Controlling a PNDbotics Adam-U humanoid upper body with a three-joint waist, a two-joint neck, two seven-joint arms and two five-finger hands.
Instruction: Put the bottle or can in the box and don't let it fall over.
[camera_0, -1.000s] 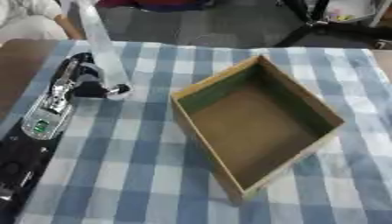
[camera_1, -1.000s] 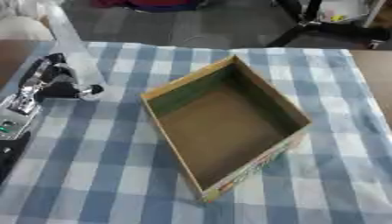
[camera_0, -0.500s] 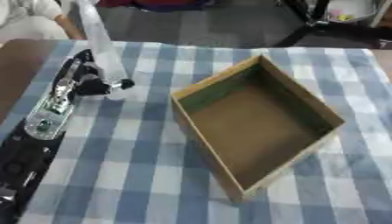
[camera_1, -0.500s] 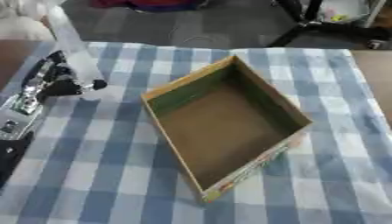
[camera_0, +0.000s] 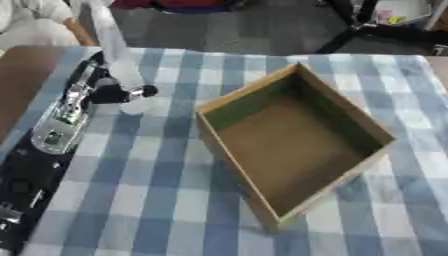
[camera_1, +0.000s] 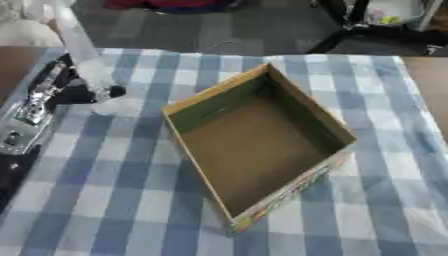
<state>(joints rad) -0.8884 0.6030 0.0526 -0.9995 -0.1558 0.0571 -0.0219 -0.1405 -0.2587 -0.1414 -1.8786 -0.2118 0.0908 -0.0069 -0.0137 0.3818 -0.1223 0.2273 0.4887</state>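
One open cardboard box (camera_0: 297, 145) sits at centre frame on the checked cloth (camera_0: 157, 200). One hand, the left hand (camera_0: 109, 92), at upper left, holds its open fingers beside one clear bottle (camera_0: 109, 45), upright, well left of the box.

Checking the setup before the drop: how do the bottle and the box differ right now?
The bottle is tall, clear and narrow; the box is low, wide, brown cardboard. The bottle stands at the far left by the open left hand; the box lies untouched mid-table, empty. Both rest on the checked cloth.
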